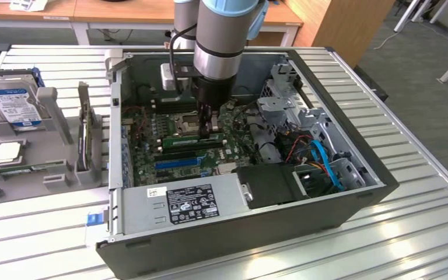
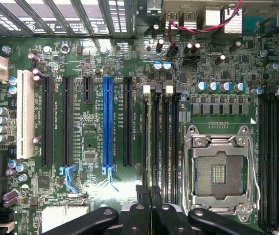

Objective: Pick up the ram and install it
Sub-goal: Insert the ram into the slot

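Black gripper [image 2: 148, 198] fingers clench the top edge of the ram [image 1: 193, 140], a long, thin green circuit-board stick with small dark chips. It stands on edge among the black memory slots [image 2: 160, 132] inside an open computer case [image 1: 286, 221]. The ram sits directly beneath the fingertips, beside the processor socket [image 2: 220, 171], with most of its length toward the exterior view's left.

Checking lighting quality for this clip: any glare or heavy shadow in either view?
Wrist view: a white glare patch on the motherboard near the gripper. Exterior view: case interior dim around the ram; slatted table reflects bright streaks.
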Robot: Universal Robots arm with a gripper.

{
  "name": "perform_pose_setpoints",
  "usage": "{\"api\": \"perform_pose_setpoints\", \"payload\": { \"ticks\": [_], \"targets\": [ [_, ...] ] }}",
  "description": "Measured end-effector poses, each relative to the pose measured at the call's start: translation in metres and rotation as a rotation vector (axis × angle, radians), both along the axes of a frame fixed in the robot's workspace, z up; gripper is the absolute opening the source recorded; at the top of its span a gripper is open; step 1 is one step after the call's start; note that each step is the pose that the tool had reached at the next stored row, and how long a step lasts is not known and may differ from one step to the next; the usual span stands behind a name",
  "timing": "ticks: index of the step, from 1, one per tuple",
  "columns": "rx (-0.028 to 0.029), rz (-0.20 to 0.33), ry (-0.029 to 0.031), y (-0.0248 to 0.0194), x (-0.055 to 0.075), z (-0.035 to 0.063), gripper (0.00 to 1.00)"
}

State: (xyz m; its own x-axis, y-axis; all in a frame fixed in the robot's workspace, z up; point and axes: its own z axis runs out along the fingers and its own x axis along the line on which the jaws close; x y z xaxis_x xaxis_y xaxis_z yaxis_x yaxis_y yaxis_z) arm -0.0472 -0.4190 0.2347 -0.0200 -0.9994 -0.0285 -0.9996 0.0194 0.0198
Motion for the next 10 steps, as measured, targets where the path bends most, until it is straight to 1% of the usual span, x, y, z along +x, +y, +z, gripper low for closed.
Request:
{"api": "perform_pose_setpoints", "payload": {
  "ticks": [10],
  "targets": [
    [-0.0002, 0.008, 0.0001, -0.0001, 0.0, 0.0001, 0.11]
  ]
}}
